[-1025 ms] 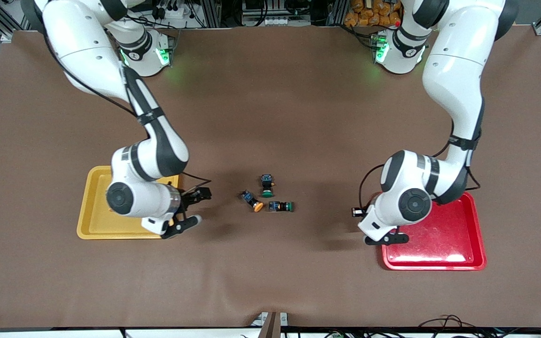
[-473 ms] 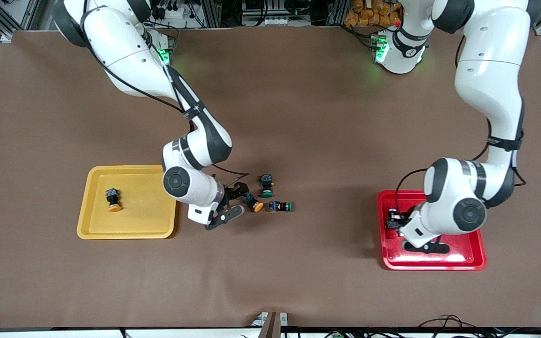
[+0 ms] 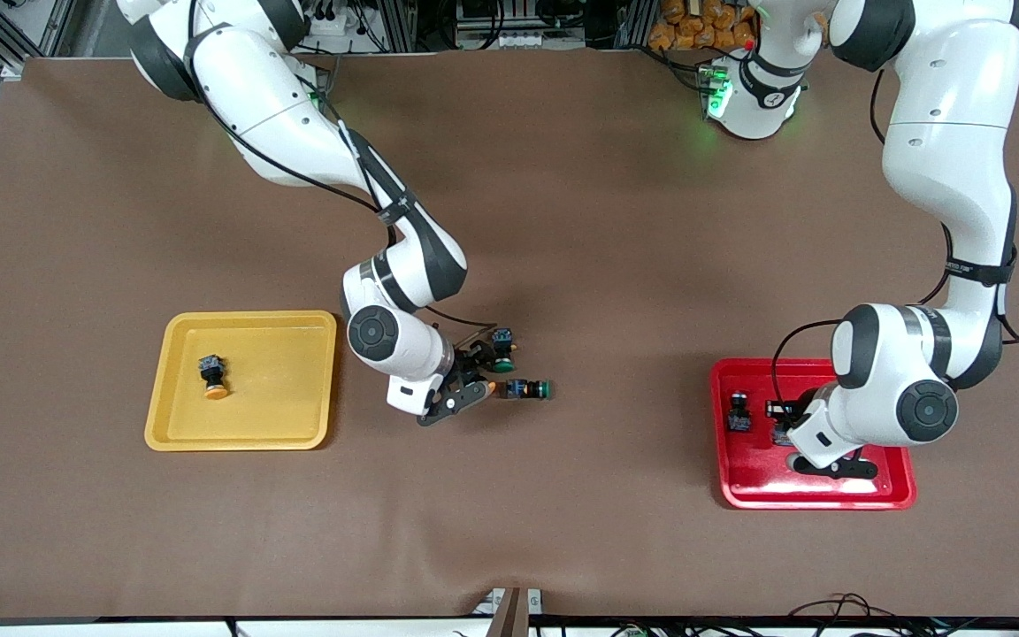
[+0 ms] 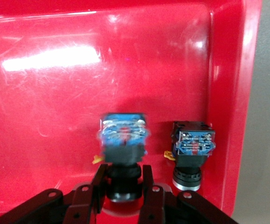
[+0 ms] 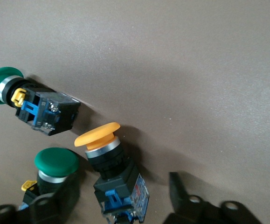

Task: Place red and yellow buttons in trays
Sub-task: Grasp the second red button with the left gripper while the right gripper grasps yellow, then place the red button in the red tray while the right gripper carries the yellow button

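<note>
My right gripper (image 3: 467, 387) is open and low at the table's middle, its fingers on either side of a yellow button (image 5: 107, 161) that lies on the table; only its cap (image 3: 489, 387) shows in the front view. Another yellow button (image 3: 213, 376) lies in the yellow tray (image 3: 284, 398). My left gripper (image 4: 123, 186) is shut on the black neck of a red button (image 4: 124, 133), low over the red tray (image 4: 55, 93), in the front view (image 3: 791, 438). A second button (image 4: 193, 149) lies in the red tray (image 3: 881, 485) beside it, also in the front view (image 3: 739, 413).
Two green-capped buttons lie by the right gripper: one (image 3: 502, 349) farther from the front camera, one (image 3: 529, 388) toward the left arm's end. Both show in the right wrist view (image 5: 55, 163) (image 5: 37, 105), the first touching one finger (image 5: 46, 205).
The right arm left the yellow tray, where a yellow button now lies, and moved to the middle buttons. The left arm carried its button in over the red tray.
</note>
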`<state>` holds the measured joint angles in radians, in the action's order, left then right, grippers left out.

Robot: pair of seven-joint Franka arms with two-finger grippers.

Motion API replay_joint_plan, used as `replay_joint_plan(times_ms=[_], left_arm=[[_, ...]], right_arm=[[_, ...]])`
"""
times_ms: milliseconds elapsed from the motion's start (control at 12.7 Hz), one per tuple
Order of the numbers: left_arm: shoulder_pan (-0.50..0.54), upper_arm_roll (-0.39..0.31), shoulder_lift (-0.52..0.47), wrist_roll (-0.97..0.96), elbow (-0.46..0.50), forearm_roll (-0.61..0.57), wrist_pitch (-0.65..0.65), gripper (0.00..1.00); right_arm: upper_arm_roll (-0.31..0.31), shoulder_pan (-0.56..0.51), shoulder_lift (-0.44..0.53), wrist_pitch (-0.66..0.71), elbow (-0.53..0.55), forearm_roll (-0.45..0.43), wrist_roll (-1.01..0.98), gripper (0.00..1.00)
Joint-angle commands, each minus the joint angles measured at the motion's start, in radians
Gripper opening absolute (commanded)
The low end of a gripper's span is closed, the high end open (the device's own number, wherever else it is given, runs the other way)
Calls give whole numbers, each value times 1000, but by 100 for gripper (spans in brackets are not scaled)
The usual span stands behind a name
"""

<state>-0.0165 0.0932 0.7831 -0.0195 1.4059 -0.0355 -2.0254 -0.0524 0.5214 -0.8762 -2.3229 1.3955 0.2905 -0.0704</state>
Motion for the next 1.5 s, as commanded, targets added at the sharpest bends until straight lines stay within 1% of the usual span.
replay_joint_plan(times_ms=[0,79,158,236,315,394,473,552,709,867,1025,1103,1261,1340,1419], left_arm=[[4,6,-7,3,4,-17,8,54],[4,6,-8,3,2,-18,8,58],[3,6,-14,1,1,-18,8,63],[3,6,-22,-2,-1,-18,10,72],[1,6,-53,-5,1,-17,25,99],[4,6,-82,0,1,-18,55,100],[3,6,-117,-6,2,-18,77,100],[4,6,-146,-11,2,-17,105,100],[13,6,-209,-14,2,-17,155,100],[20,6,-269,-17,2,-17,236,100],[24,6,-330,-33,1,-17,321,100],[23,8,-367,-58,1,-17,367,100],[20,17,-424,-117,1,-17,437,100],[20,19,-453,-134,-1,-17,479,100],[18,20,-481,-143,-1,-17,519,100]], right_arm=[[8,9,-24,-12,-35,-1,14,54],[9,22,-23,-24,-35,1,27,23],[8,22,-23,-23,-35,-1,58,5],[9,20,-20,-21,-36,1,67,0],[9,13,-14,-16,-36,1,67,0],[12,8,2,-3,-38,6,69,0],[12,-18,22,49,-39,7,64,0],[12,-62,35,141,-49,12,64,0],[12,-167,68,361,-122,12,66,0],[17,-277,86,541,-136,-4,66,0],[69,-348,102,583,-125,-91,46,0],[74,-369,103,609,-122,-129,41,0],[80,-391,102,597,-67,-146,47,0],[94,-411,91,582,-52,-145,46,63],[91,-426,89,576,-34,-130,46,100]])
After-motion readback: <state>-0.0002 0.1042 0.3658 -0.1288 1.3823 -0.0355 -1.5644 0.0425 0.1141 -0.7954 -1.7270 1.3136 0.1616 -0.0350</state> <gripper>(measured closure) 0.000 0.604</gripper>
